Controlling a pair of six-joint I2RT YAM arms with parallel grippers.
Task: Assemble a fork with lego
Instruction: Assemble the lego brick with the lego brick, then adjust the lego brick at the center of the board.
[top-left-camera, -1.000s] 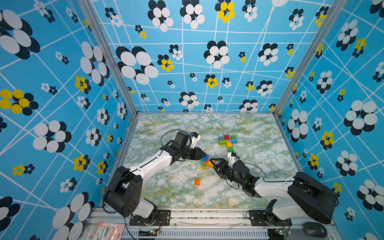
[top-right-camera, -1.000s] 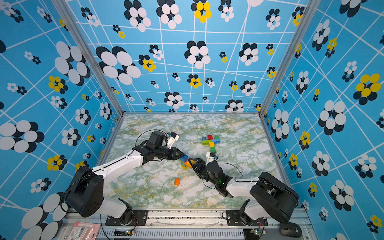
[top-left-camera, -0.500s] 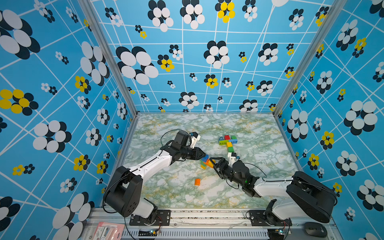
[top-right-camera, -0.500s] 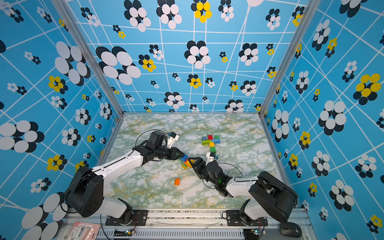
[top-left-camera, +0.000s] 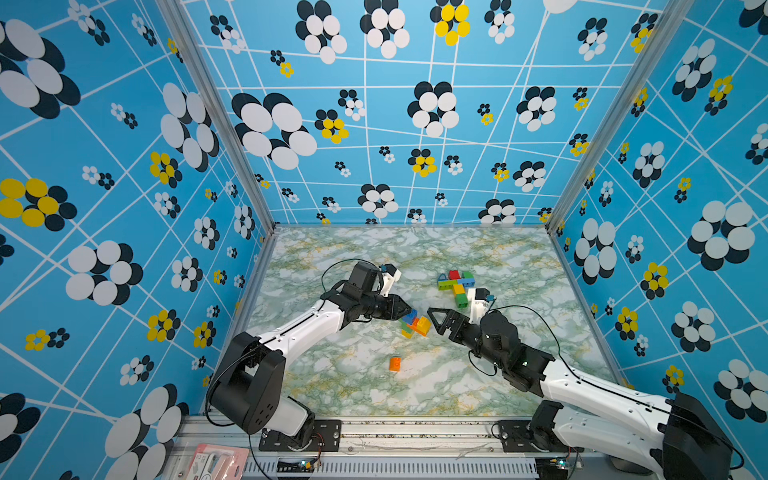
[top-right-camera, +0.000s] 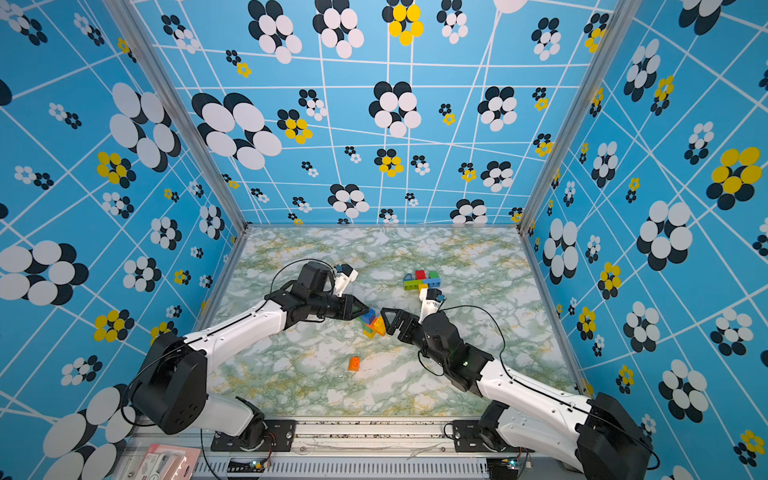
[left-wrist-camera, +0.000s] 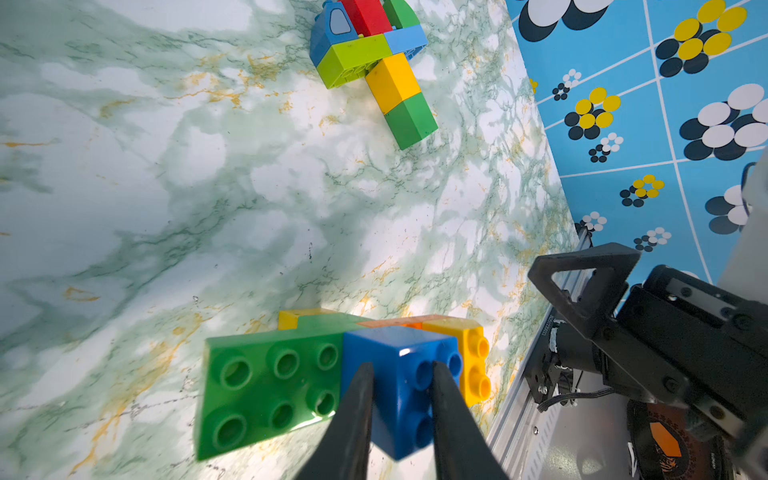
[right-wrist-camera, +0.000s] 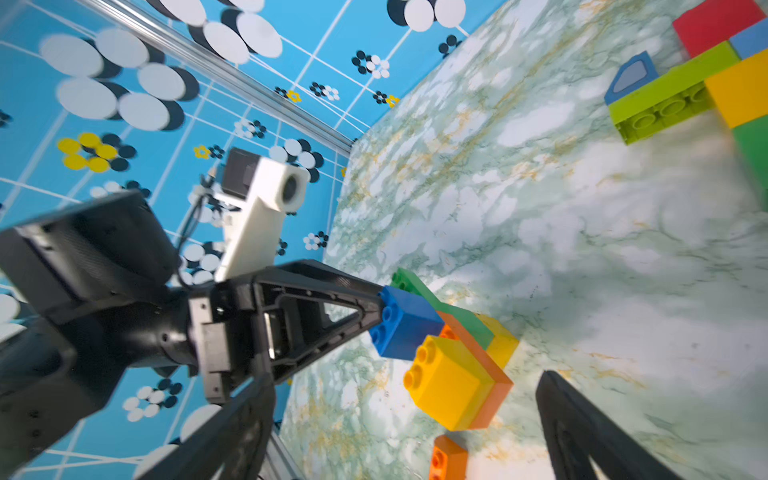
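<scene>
- The left gripper (top-left-camera: 405, 311) is pinching the blue brick (left-wrist-camera: 401, 349) between nearly closed jaws. That brick is sitting in a small cluster (top-left-camera: 413, 325) with green, yellow and orange bricks, near the middle of the table (top-left-camera: 353, 395). The cluster is hanging well above the marble.
- The right gripper (top-left-camera: 432, 321) is standing with its jaws spread wide and gripping nothing. It is just beside the cluster's yellow end, facing the left gripper across it.
- A larger assembly (top-left-camera: 456, 284) is lying farther back. A lime and blue cross-bar is carrying red, green and windowed blue bricks, and a yellow-then-green stem is running from it toward the arms. It is reading as a fork head with a short handle.
- One orange brick (top-left-camera: 395, 363) is lying loose toward the front rail (top-left-camera: 415, 428), well apart from both groups.
- Progress is appearing to be roughly midway, with two sub-assemblies existing apart. Joining the cluster to the stem, and perhaps adding the loose orange brick, is looking like the remaining work.
- Bare marble is lying open behind and to either side of the bricks, and the patterned walls (top-left-camera: 623, 249) are standing well apart from both grippers.
- The tightest spot is lying between the two grippers. In both top views the right arm's wrist camera mount (top-left-camera: 478, 303) is appearing just beside the stem's green end, so a careless swing there is risking a knock.
</scene>
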